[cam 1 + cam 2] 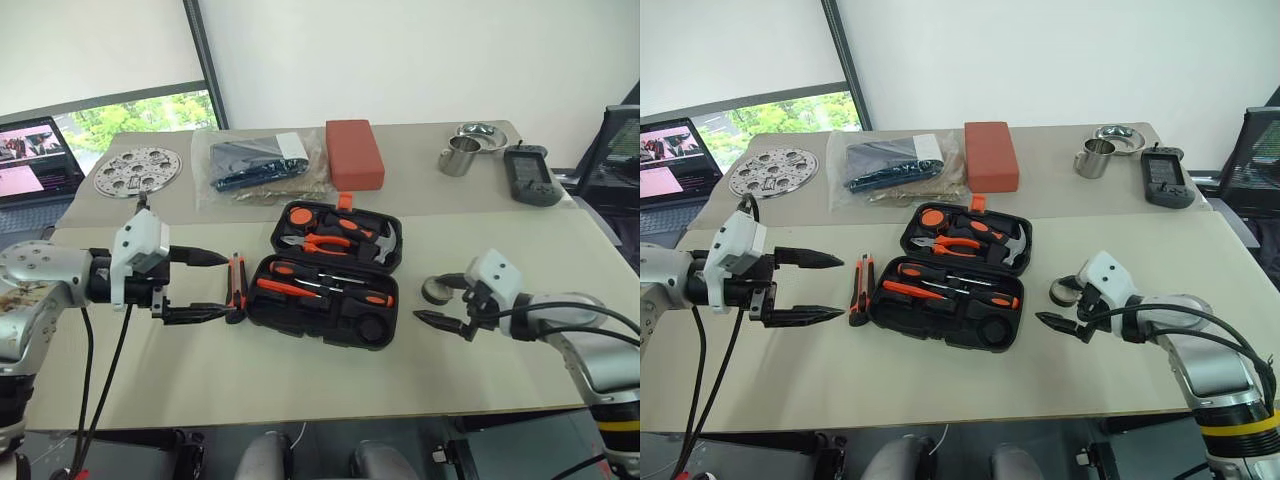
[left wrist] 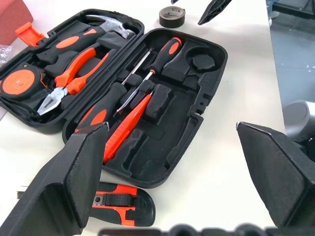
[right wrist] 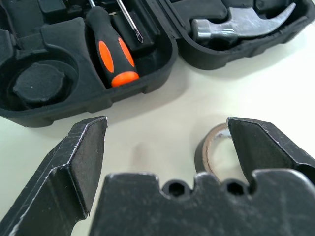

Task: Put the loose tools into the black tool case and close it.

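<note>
Both pincers gaping wide & empty: utility knife (image 1: pixel 858 290) lying just off left gripper (image 1: pixel 810 288) tips beside open tool case (image 1: pixel 952 288), tape roll (image 1: pixel 438 290) sitting just behind right gripper (image 1: pixel 440 305), so I'd be straddling each squarely w/ jaws before pinching.

No legible text, labels, brands or nos. anywhere; laptop screen (image 1: pixel 35 155) content too small to read.

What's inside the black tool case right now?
The open black tool case holds pliers, a hammer and a tape measure in its far half, screwdrivers in the near half. The round recess is empty. Anything under the tools is hidden.
</note>
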`<control>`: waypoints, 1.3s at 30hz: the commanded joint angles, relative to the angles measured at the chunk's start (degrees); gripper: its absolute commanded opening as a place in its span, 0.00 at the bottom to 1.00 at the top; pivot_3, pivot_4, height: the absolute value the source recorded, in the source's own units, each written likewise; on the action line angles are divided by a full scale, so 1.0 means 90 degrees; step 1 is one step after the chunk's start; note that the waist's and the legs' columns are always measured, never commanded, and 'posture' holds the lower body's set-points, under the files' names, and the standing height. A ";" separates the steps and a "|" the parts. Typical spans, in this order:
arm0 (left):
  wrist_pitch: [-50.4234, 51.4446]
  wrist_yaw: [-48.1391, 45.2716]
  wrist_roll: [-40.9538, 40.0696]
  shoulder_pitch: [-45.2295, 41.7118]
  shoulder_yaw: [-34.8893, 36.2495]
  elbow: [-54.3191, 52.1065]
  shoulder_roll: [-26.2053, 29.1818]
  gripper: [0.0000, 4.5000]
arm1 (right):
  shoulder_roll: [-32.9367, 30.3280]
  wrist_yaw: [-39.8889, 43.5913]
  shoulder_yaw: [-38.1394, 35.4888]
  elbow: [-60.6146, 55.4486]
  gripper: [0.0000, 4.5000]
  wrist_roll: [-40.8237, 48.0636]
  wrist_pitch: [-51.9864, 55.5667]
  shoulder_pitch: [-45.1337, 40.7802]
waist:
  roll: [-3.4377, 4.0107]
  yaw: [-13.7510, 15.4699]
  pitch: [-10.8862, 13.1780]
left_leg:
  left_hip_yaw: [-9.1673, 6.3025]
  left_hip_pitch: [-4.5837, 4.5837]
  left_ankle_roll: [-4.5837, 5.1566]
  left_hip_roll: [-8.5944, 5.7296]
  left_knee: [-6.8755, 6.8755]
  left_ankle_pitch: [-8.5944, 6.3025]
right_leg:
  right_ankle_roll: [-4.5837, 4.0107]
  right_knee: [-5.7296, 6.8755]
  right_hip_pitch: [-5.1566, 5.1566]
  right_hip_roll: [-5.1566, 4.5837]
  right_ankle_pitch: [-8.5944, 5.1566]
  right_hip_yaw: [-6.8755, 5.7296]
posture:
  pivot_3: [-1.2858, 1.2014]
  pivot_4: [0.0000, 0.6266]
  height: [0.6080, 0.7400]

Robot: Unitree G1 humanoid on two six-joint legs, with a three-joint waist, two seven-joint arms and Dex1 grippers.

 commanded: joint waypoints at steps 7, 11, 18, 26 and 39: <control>-0.0220 0.1919 0.0759 0.0315 0.0021 -0.0221 -0.1072 0.99 | 0.0603 0.0752 -0.0531 -0.0981 1.00 0.1363 -0.0638 0.0138 | 0.0001 0.0026 0.0001 | -0.0001 -0.0004 0.0004 -0.0002 0.0004 -0.0002 | 0.0000 0.0000 0.0002 -0.0003 0.0000 0.0001 | 0.52 0.24 1.00; 0.0484 0.4046 0.1642 0.0361 -0.0317 -0.0549 -0.2097 0.99 | 0.0569 0.0689 -0.0567 -0.1115 1.00 0.1451 -0.0573 0.0185 | -0.0006 0.0049 0.0005 | -0.0004 -0.0007 0.0005 -0.0003 0.0010 -0.0003 | 0.0001 0.0002 0.0004 -0.0033 0.0001 -0.0002 | 0.52 0.24 1.00; 0.2579 0.6701 0.2431 0.0335 -0.0751 -0.1856 -0.3920 0.99 | 0.0512 0.0683 -0.0550 -0.1119 1.00 0.1317 -0.0682 0.0292 | -0.0011 0.0060 0.0005 | -0.0011 -0.0022 0.0006 -0.0011 0.0025 -0.0003 | 0.0010 0.0001 0.0009 -0.0036 0.0006 -0.0007 | 0.52 0.24 1.00; 0.3894 0.8376 0.3064 -0.0199 -0.0380 -0.1876 -0.5014 0.99 | 0.0528 0.0645 -0.0515 -0.1231 1.00 0.1363 -0.0650 0.0275 | -0.0016 0.0051 0.0008 | -0.0020 -0.0007 -0.0004 -0.0008 0.0021 0.0003 | 0.0010 0.0012 0.0012 0.0017 0.0006 0.0003 | 0.52 0.24 1.00; 0.5350 0.8759 0.3282 -0.0802 -0.0585 -0.1021 -0.5335 0.99 | 0.0566 0.0489 -0.0523 -0.1339 1.00 0.1335 -0.0630 0.0324 | -0.0024 0.0066 0.0013 | -0.0025 -0.0008 -0.0016 -0.0019 0.0020 0.0010 | 0.0010 0.0010 0.0017 0.0012 0.0006 0.0002 | 0.52 0.24 1.00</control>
